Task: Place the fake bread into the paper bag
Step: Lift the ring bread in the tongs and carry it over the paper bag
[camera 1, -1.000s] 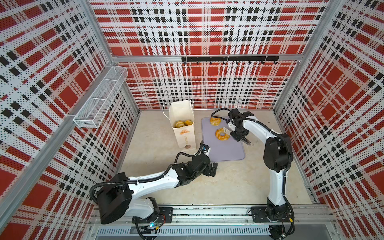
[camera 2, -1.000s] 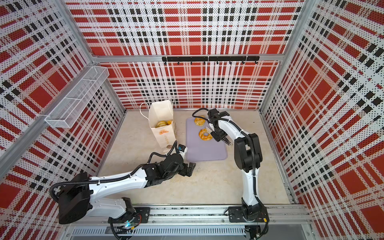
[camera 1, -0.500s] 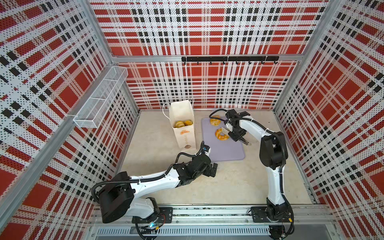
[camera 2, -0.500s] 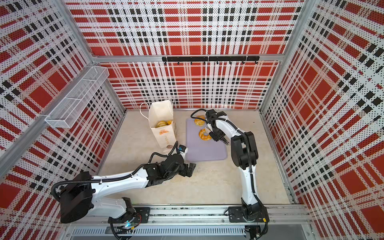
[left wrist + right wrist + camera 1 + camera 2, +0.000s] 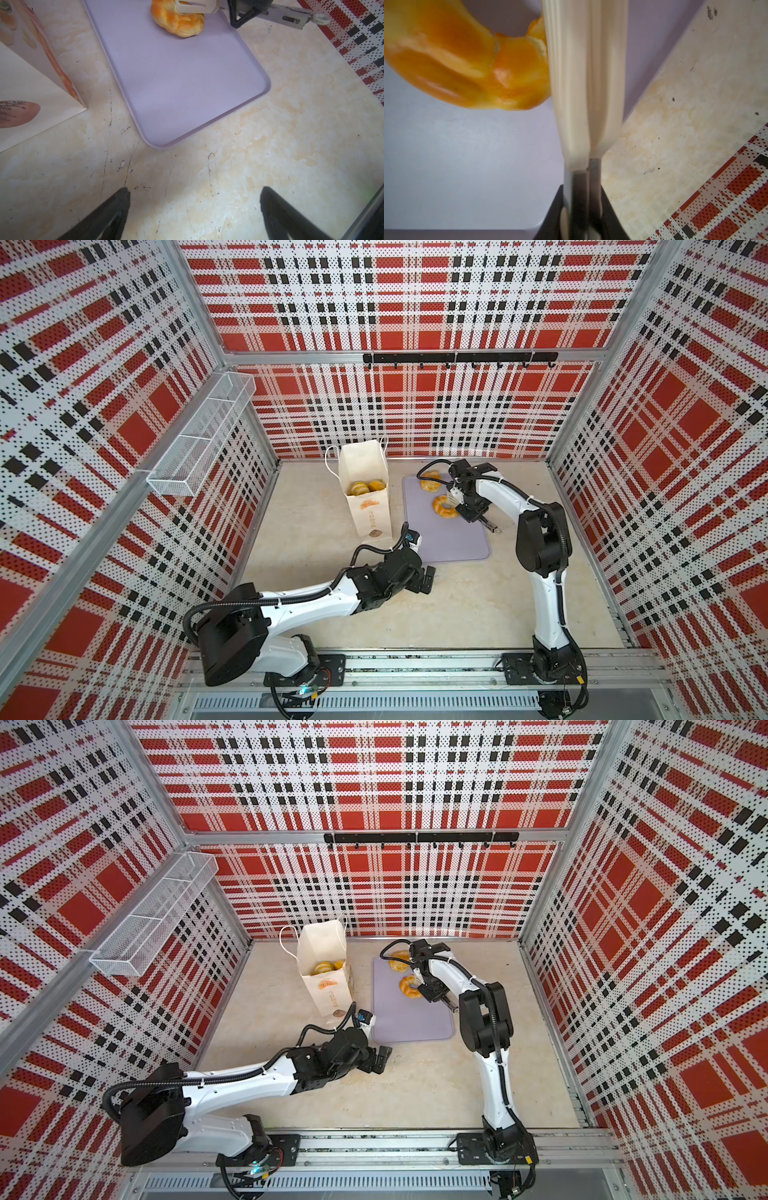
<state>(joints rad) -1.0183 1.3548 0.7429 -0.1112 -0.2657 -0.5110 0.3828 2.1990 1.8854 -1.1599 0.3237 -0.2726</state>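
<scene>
Two pieces of fake bread lie on the lilac tray [image 5: 449, 539]: a golden croissant [image 5: 444, 506] [image 5: 467, 62] and another pastry [image 5: 430, 482] behind it. More bread [image 5: 365, 488] shows inside the open paper bag [image 5: 370, 510], which stands upright left of the tray. My right gripper [image 5: 471, 506] [image 5: 581, 207] is shut on cream-tipped tongs [image 5: 585, 83]. Their blades are pressed almost together beside the croissant's end, with nothing between them. My left gripper [image 5: 427, 578] [image 5: 194, 195] hovers open over bare table, in front of the tray's near corner.
A white wire-mesh basket [image 5: 199, 439] hangs on the left wall, and a black hook rail [image 5: 457, 358] on the back wall. Plaid walls close in three sides. The tongs' metal hinge end [image 5: 492, 526] sticks out over the tray's right edge.
The tongs' blades have closed together beside the croissant. The right arm shifted slightly left over the tray. The left arm stayed still and open.
</scene>
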